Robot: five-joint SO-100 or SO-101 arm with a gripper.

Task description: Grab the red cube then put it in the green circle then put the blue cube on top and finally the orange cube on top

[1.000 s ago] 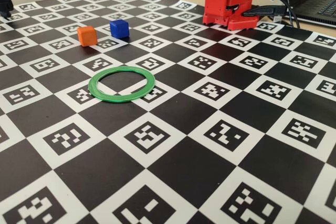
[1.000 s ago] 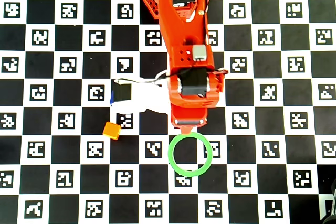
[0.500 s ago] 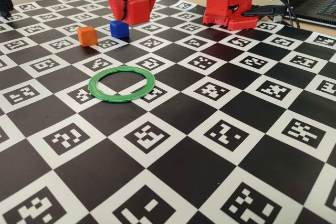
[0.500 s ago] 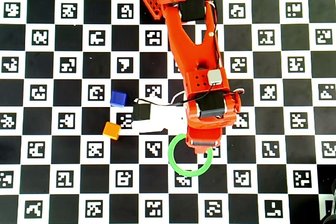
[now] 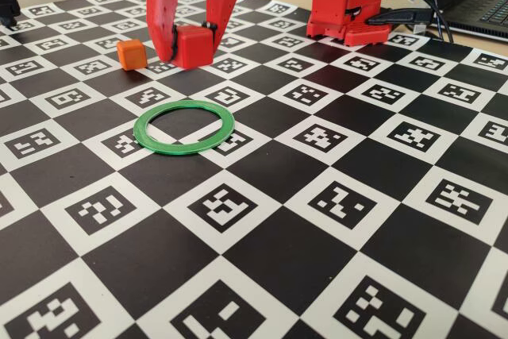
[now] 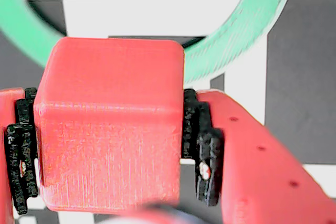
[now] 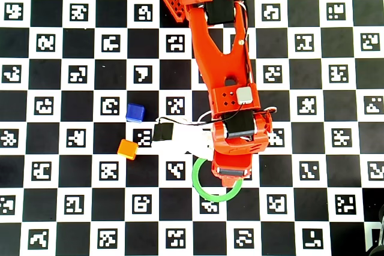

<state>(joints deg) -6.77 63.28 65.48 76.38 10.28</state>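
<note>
The red cube sits clamped between the jaws of the gripper, the black pads pressing flat on its two opposite sides in the wrist view, and in the fixed view it hangs above the checkered surface, not resting on it. The green circle lies flat just in front of the cube in the fixed view; in the wrist view its rim arcs beyond the cube's far edge, and from overhead the arm's head covers the upper part of the ring. This looks like the first step, carrying the red cube to the ring, with the placement not yet done. The next move probably calls for centring the cube over the ring's hollow, lowering it until it meets the surface, and only then parting the jaws, so that it stands square as a base for the stack. The orange cube waits just left of the gripper in the fixed view, and the blue cube shows only from overhead, near the orange one and well clear of the ring.
</note>
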